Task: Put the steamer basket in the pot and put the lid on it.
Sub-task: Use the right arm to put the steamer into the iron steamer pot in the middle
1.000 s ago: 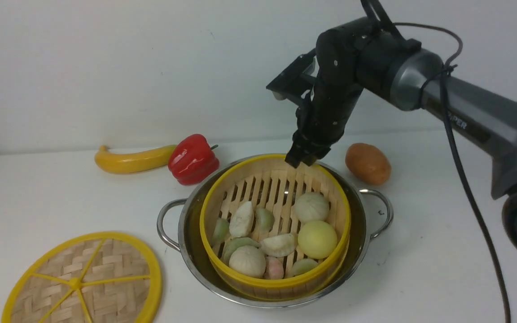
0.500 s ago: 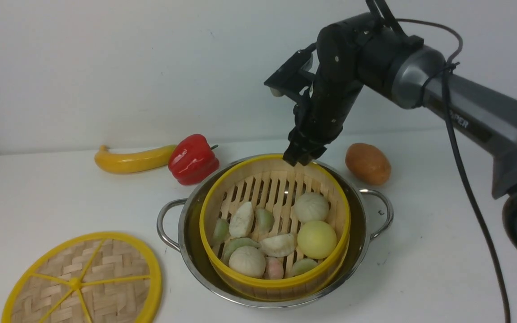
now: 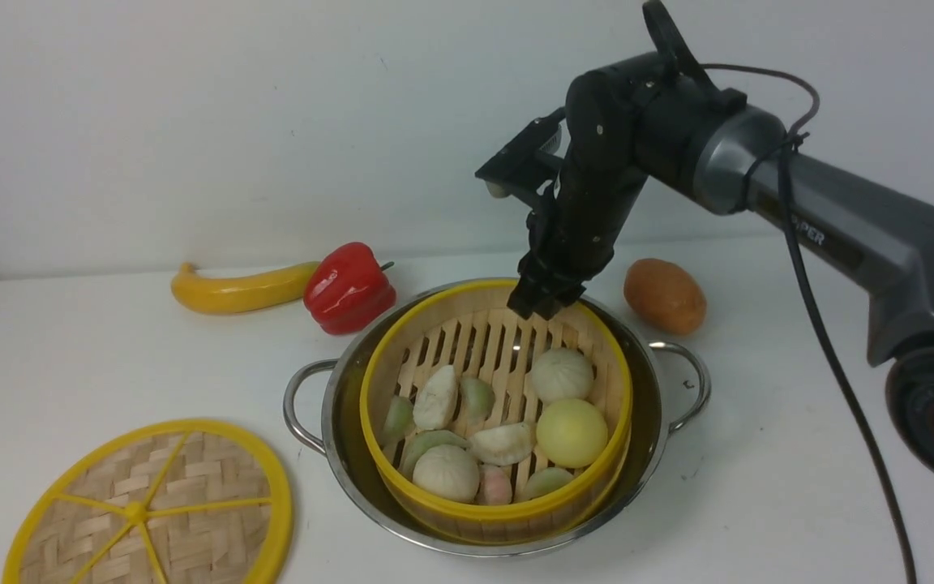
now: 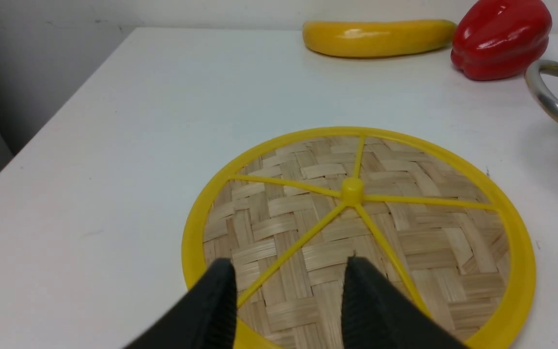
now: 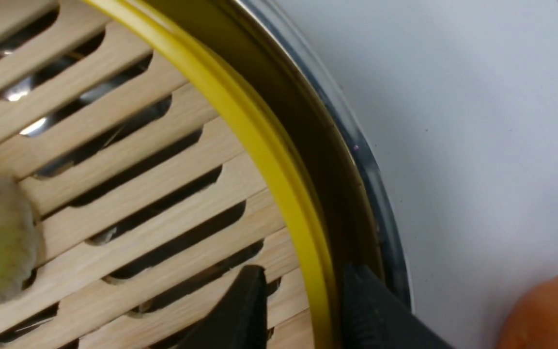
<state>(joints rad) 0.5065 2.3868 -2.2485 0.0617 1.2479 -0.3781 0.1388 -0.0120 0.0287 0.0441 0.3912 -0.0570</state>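
The steamer basket point(image 3: 499, 357), bamboo with yellow rims and holding buns and dumplings, sits inside the steel pot point(image 3: 336, 454) at mid-table. My right gripper point(image 3: 538, 307) points down at the basket's far rim. In the right wrist view it point(image 5: 303, 274) is open and straddles the yellow rim point(image 5: 259, 145): one finger is over the slatted floor, the other is between basket and pot wall point(image 5: 356, 160). The lid point(image 3: 151, 511) lies flat on the table at front left. My left gripper point(image 4: 288, 264) hovers open over the near edge of the lid point(image 4: 356, 194).
A yellow banana point(image 3: 240, 288) and a red pepper point(image 3: 349, 288) lie behind the pot to the left. An orange-brown potato point(image 3: 665, 296) lies behind it to the right. The pot's loop handles point(image 3: 297, 401) stick out sideways. The table's left edge point(image 4: 56, 126) is near the lid.
The right gripper lifted slightly, then came down a little lower and leftward at the basket's far rim. Basket, pot and lid have not moved.
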